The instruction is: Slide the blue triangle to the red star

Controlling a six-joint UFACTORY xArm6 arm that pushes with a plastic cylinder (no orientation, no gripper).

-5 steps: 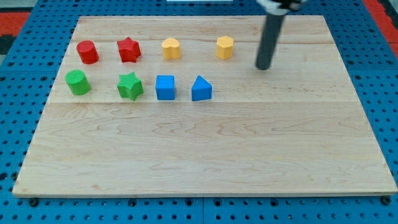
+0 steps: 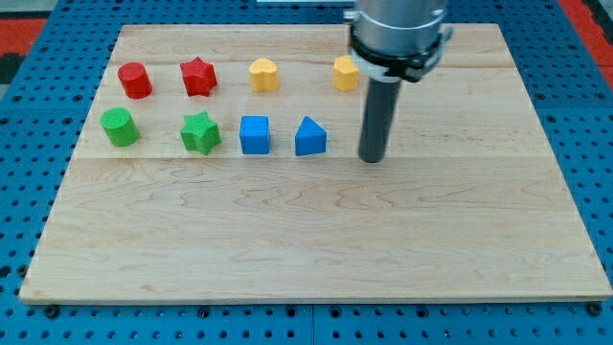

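Observation:
The blue triangle (image 2: 309, 137) sits on the wooden board (image 2: 316, 240) in the second row, right of the blue cube (image 2: 254, 134). The red star (image 2: 198, 76) is in the top row, up and to the left of the triangle, with the green star (image 2: 200, 132) just below it. My tip (image 2: 372, 158) rests on the board a short way to the right of the blue triangle and slightly lower, not touching it. The rod's body partly hides the yellow block (image 2: 344, 73) at the top.
A red cylinder (image 2: 135, 80) and a yellow heart-like block (image 2: 263, 74) stand in the top row. A green cylinder (image 2: 120, 126) is at the left of the second row. The board lies on a blue pegboard (image 2: 594, 144).
My tip has moved down and to the left, from beside the yellow block to just right of the blue triangle. No block has moved.

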